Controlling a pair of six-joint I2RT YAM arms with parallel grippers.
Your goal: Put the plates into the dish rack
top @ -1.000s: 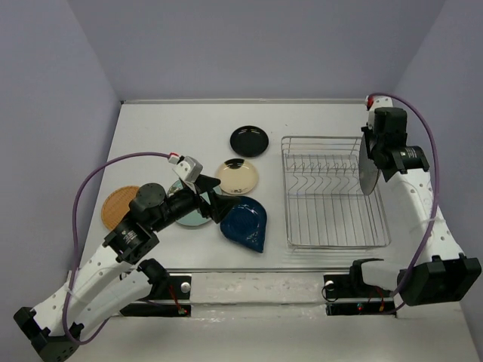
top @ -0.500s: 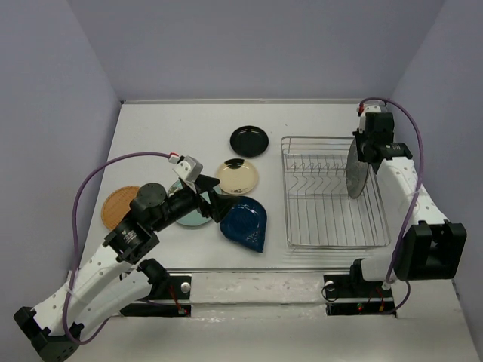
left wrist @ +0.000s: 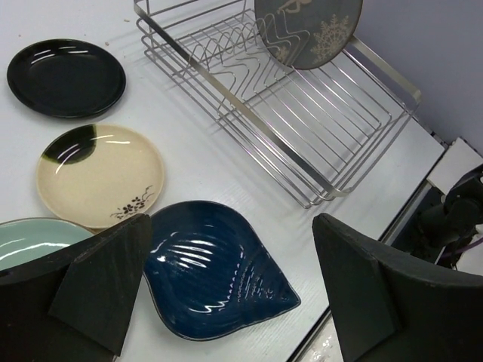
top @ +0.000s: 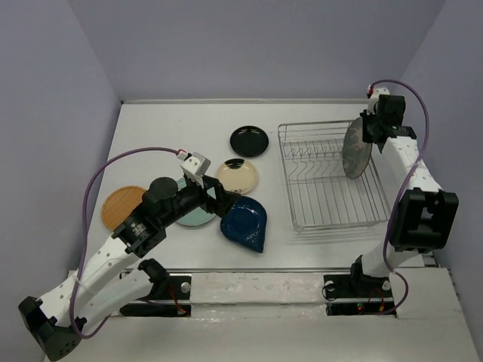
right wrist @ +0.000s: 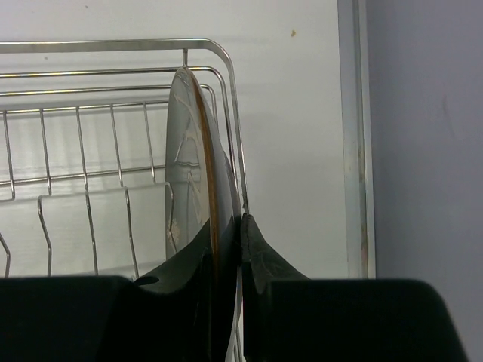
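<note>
R gripper [right wrist: 240, 226] clamped on rim of grey speckled plate [top: 355, 148]; plate upright on edge at far-right end of wire dish rack [top: 332, 225], by the tines [top: 317, 162]; can't tell if lower edge sits btwn them or hangs just above. L gripper [top: 217, 197] fingers wide apart, holding nothing, hovering over dark blue teardrop plate [top: 245, 224]. All 5 others lie flat on table [top: 166, 128] left of rack: glossy black plate [top: 249, 140] farthest back; cream plate [top: 238, 176] nearer; pale teal plate [top: 195, 217] partly under L arm [top: 162, 215]; the blue one; orange woven-look plate [top: 121, 207] furthest left. No other plate in rack. Progress est: 1st plate at rack but not released; none confirmed loaded; 5 pick+place cycles left; blue teardrop prob next for L, judging by where it hovers.
</note>
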